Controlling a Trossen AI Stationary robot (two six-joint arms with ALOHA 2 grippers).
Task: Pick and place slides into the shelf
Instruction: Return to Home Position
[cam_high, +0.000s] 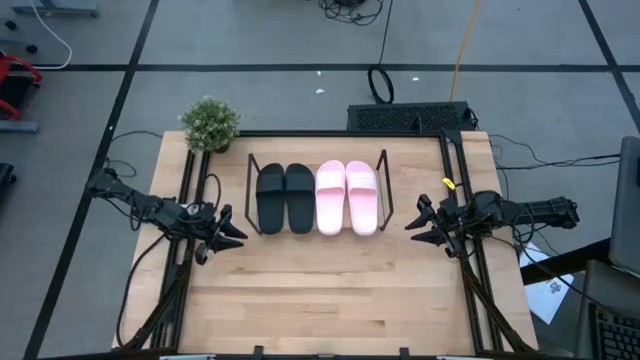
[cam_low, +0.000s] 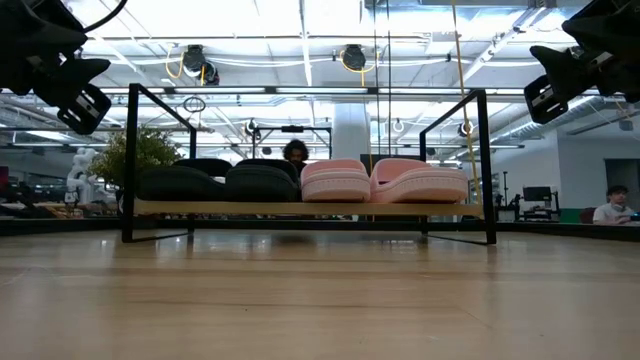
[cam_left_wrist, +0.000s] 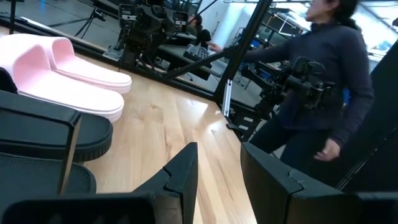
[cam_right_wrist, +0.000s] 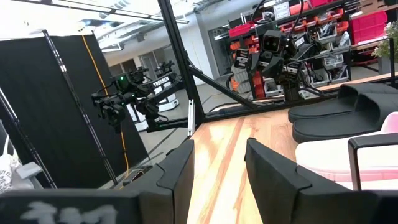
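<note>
Two black slides (cam_high: 284, 197) and two pink slides (cam_high: 346, 196) lie side by side, soles down, inside the black-rod shelf (cam_high: 249, 176) at the table's far middle. The low view shows them in a row, black slides (cam_low: 220, 183) left, pink slides (cam_low: 385, 181) right, on the shelf's base (cam_low: 310, 209). My left gripper (cam_high: 232, 230) hovers open at the table's left edge, left of the shelf, holding nothing. My right gripper (cam_high: 420, 226) hovers open at the right edge, right of the shelf, also holding nothing. Each wrist view shows a clear gap between the fingers.
A small potted plant (cam_high: 210, 123) stands at the table's far left corner. A dark box (cam_high: 410, 117) sits behind the far edge. A person (cam_left_wrist: 323, 81) stands beyond the table's right side. Bare wood (cam_high: 330, 290) stretches from the shelf to the near edge.
</note>
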